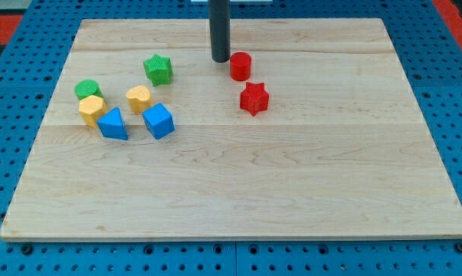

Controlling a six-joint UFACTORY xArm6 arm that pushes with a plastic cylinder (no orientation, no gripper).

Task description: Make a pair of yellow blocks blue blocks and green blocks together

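Observation:
My tip (pixel 220 60) rests on the board near the view's top centre, just left of a red cylinder (pixel 240 66). A green star block (pixel 158 70) lies further left of the tip. At the view's left a green cylinder (pixel 87 90), a yellow hexagonal block (pixel 92 110), a blue triangular block (pixel 113 124), a second yellow block (pixel 139 99) and a blue cube (pixel 158 121) sit clustered close together. A red star block (pixel 254 99) lies below the red cylinder.
The wooden board (pixel 292 176) sits on a blue perforated table (pixel 8 77). The rod rises out of the view's top edge.

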